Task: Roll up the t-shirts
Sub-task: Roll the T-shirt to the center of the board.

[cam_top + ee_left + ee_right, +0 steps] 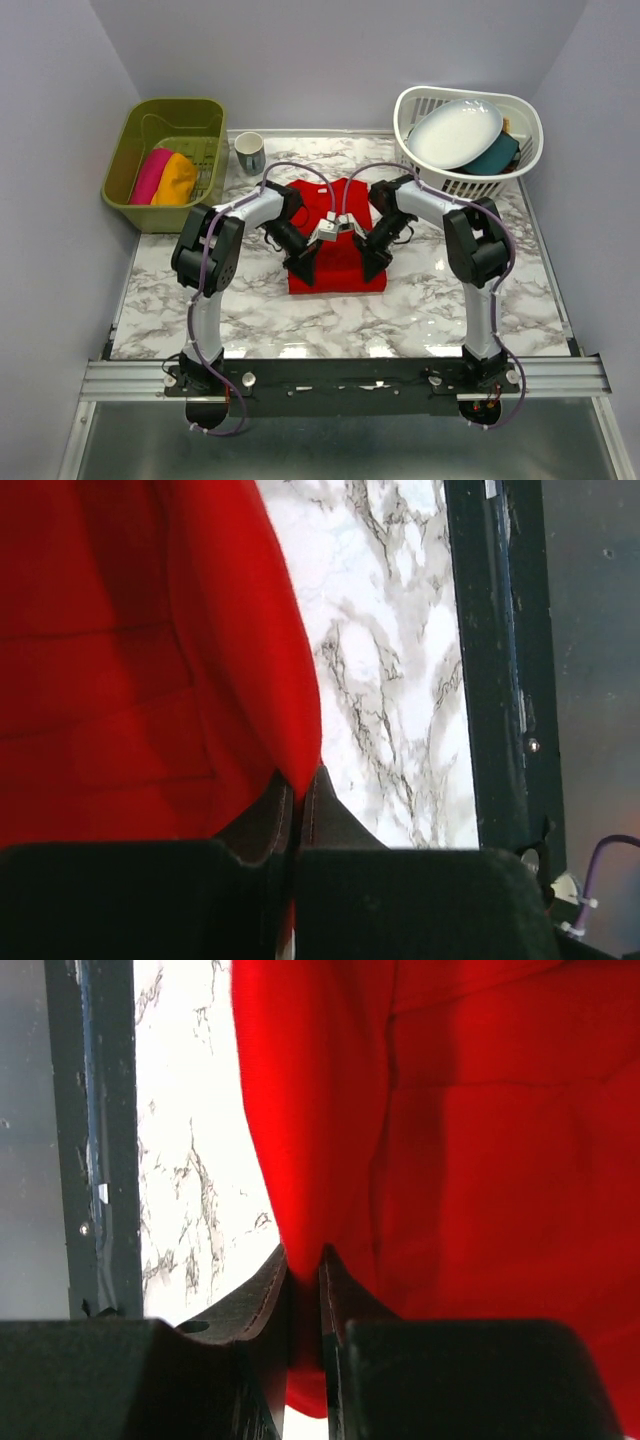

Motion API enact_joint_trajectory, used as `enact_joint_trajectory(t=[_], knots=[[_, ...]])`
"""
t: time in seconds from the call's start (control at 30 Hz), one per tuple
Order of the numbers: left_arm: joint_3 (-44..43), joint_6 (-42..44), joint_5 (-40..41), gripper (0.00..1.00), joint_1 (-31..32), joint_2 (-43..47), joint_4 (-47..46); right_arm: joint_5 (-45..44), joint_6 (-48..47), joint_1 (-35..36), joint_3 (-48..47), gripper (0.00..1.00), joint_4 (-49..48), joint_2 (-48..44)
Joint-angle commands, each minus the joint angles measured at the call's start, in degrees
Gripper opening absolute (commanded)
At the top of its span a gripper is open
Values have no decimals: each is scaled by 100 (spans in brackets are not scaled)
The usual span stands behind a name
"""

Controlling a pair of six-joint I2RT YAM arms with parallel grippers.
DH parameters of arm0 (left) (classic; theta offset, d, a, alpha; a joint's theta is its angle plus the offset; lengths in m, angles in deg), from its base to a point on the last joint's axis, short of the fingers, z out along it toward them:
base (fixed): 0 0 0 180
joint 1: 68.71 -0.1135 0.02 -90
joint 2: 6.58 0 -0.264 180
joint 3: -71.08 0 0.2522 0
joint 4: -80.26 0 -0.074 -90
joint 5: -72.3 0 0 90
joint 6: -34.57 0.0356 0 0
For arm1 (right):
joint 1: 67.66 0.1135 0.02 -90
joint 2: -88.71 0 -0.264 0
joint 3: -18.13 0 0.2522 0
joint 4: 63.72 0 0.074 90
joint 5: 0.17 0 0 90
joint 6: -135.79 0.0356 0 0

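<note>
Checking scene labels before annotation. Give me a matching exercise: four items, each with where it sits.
Items:
1. red t-shirt
2. pink t-shirt
3. mug
4. white plate

Places:
A. in the white basket
B. standing on the table, beside the green bin
C. inside the green bin, next to the orange t-shirt
D. mid-table, pinched by the left gripper and the right gripper

Pairs: 1-D, 2-C, 3-B, 4-A

No legible text, label or number anywhere.
</note>
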Motion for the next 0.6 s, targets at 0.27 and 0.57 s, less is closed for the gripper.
enact_joint_trajectory(t=[0.27, 0.57], knots=[[-1078, -184, 33, 0, -552, -1414, 1415, 69, 92, -53, -1185, 25, 872, 761], [-1351, -421, 306, 0, -649, -1793, 1301, -300, 1128, -157, -571, 59, -849, 114]])
